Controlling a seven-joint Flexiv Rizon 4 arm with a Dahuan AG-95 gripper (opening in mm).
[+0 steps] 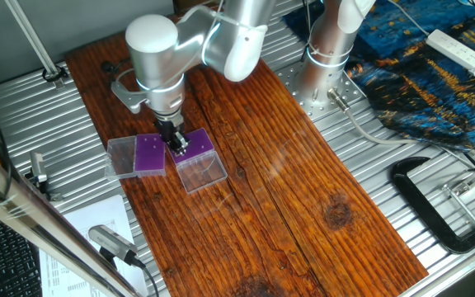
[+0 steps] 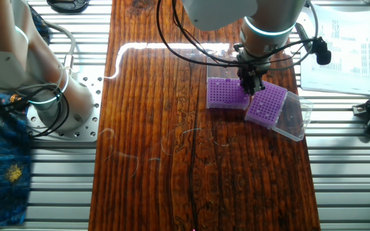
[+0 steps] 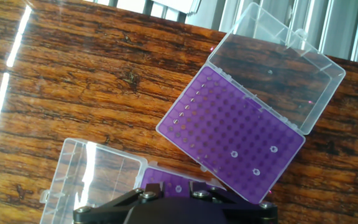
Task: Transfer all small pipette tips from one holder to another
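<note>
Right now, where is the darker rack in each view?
One fixed view: darker rack left of the gripper, lid further left.
Other fixed view: rack right of gripper, tilted, lid further right.
Hand view: rack centre-right, lid at upper right.
Shared landmark: the gripper.

Two tip racks are being shown side by side on the wooden table point(image 1: 303, 165), one rack point(image 1: 149, 153) just beside the other, each with its lid point(image 1: 202, 172) lying open. The gripper point(image 1: 176, 146) is being held directly above one rack's near edge.
</note>
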